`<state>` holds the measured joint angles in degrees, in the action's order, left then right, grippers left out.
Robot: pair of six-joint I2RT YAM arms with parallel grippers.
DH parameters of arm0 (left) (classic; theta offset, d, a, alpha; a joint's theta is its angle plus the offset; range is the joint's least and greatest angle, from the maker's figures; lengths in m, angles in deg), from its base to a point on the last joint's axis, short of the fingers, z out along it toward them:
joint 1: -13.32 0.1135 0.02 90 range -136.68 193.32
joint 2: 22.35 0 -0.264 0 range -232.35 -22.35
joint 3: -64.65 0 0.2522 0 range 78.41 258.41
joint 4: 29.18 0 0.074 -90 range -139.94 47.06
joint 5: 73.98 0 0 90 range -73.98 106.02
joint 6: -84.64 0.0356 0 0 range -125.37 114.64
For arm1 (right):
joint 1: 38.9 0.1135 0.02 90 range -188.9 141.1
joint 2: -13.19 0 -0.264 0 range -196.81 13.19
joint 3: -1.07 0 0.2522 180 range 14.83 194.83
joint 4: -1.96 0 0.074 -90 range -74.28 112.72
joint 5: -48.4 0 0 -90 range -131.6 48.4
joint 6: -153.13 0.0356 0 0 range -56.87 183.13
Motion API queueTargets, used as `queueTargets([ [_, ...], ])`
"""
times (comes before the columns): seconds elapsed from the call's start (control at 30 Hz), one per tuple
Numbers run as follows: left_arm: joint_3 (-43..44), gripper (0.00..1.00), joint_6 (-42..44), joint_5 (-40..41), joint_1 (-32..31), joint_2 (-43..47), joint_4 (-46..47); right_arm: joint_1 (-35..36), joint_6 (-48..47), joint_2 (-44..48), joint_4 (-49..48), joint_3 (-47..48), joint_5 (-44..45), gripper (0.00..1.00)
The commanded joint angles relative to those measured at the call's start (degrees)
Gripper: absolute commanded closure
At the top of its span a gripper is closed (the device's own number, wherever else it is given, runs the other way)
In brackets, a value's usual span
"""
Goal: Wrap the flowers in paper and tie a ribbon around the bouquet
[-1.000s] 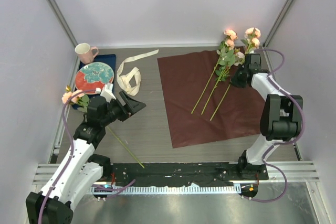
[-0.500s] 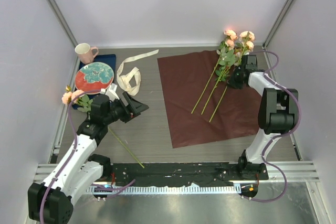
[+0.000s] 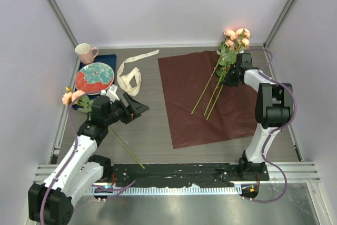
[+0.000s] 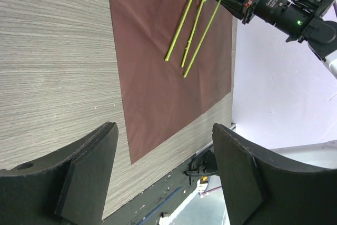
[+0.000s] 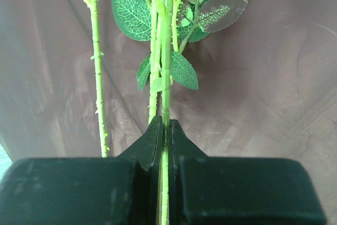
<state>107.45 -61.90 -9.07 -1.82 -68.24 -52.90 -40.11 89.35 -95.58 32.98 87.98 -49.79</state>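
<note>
Though spread wide above the grey wood-grain tabletop (image 3: 147, 130), holds nothing in the left black two-finger gripper (image 3: 138, 105). Just behind it: looped cream-white satin ribbon (image 3: 129, 77), loose on the wood. Further right, large deep-red crinkly paper sheet (image 3: 184, 109), flat, with 3 long green stems across it. At far right, pinches 1 stem of the pale pink-peach roses (image 3: 227, 56) between the pressed-together fingers of the right gripper (image 5: 164, 126), blooms past the sheet's far edge.

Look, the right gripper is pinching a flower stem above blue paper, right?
Almost. The paper is dark red, not blue. The right wrist view shows the right gripper pinching a flower stem above it.
</note>
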Motion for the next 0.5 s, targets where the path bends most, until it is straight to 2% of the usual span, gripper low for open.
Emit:
queueTargets([
  [0.0,0.1,0.24,0.3,-0.1,0.0,0.6,0.4,0.2,0.0,-1.0,-2.8,2.4,1.1,0.97],
  [0.23,0.7,0.24,1.6,-0.1,0.0,1.0,-1.6,0.2,0.3,-1.3,-2.2,1.9,2.0,0.85],
  [0.37,0.4,0.24,0.7,-0.2,0.0,0.6,-0.9,0.2,0.3,-0.3,-2.1,1.2,2.0,0.69],
  [0.43,0.5,0.24,0.6,-0.5,-0.1,1.1,-1.5,0.2,0.2,0.3,-1.5,1.1,2.2,0.64],
  [0.47,0.5,0.24,0.9,-0.3,0.0,1.4,-2.0,0.2,0.1,0.6,-1.4,1.0,2.5,0.58],
])
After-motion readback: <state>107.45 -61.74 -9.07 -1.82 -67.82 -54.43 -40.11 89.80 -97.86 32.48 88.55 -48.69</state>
